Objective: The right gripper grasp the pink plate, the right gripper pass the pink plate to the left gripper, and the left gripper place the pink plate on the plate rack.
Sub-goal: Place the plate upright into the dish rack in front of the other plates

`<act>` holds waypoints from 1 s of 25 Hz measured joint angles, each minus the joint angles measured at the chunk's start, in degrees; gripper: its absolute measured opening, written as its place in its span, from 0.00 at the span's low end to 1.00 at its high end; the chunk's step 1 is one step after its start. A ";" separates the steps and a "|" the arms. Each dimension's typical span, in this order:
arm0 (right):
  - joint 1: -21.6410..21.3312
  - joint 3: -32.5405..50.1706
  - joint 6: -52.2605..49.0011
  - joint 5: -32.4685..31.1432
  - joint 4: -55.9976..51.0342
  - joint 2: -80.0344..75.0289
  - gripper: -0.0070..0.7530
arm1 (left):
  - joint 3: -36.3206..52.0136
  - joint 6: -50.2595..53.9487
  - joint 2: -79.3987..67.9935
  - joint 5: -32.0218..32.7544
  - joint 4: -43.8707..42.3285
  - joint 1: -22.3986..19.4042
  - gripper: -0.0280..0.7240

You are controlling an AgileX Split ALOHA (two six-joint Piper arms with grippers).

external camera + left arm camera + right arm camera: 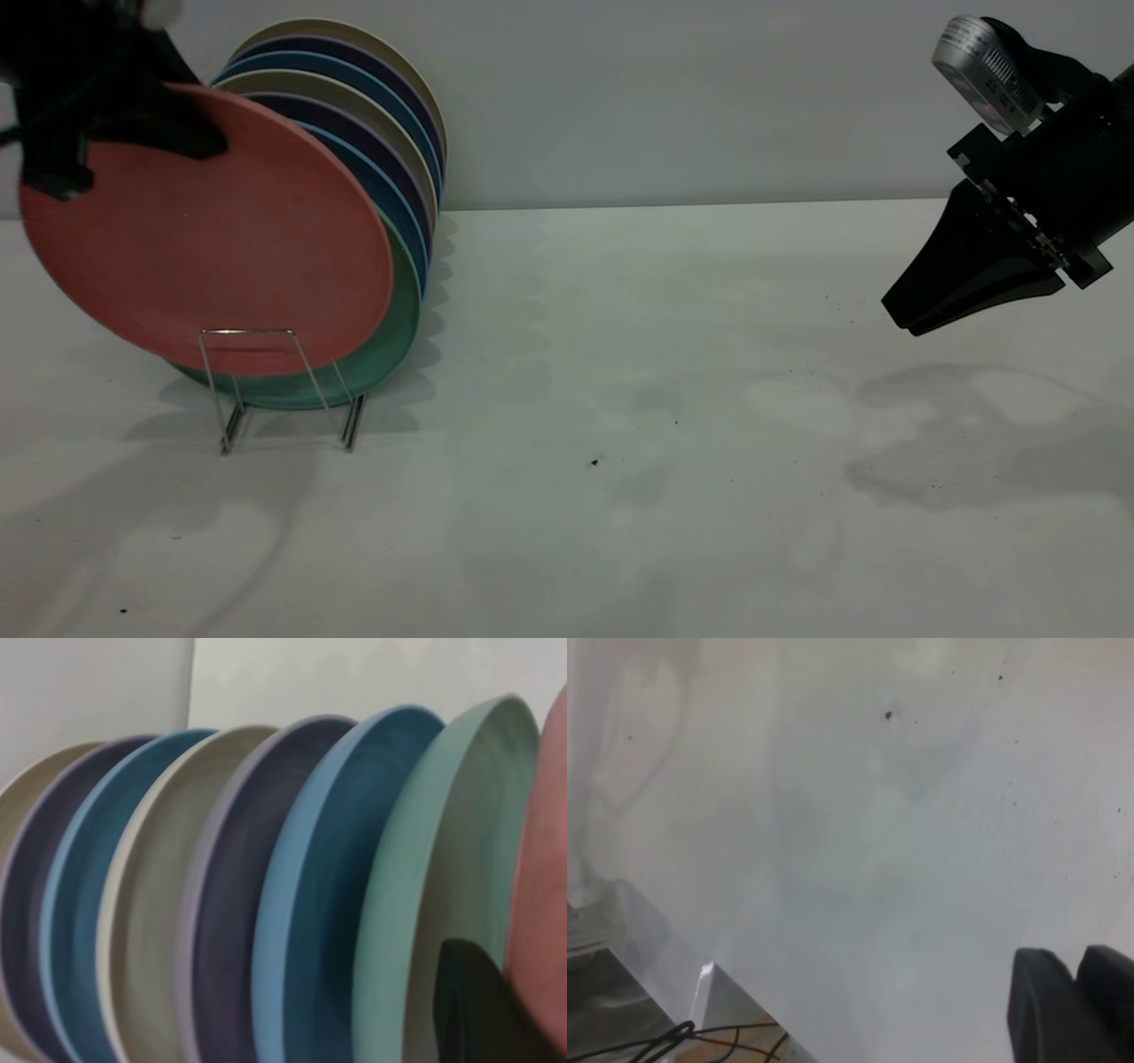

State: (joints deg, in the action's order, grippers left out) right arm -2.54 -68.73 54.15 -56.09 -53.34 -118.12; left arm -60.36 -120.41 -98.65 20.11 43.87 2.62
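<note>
Pink plate (213,239) tilted at the front of the plate rack (266,381), lower edge behind the front wire loop, just in front of the teal-green plate (390,346). Left gripper (190,137) clamped on its upper rim. Judgement: placing step, nearly done. Do it well: drop the edge fully into the slot, bring the plate upright against the teal one, then release. Right gripper (966,297) idle far right above the table (620,443), jaws together, holding nothing.
</note>
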 joint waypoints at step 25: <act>0.00 0.00 -0.07 0.00 1.07 0.00 0.14 | 0.00 1.53 -3.74 -1.09 -0.40 0.22 0.51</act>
State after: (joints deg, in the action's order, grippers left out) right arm -2.54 -68.73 54.08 -56.09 -52.26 -118.12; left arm -60.36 -118.87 -102.38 19.02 43.47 2.85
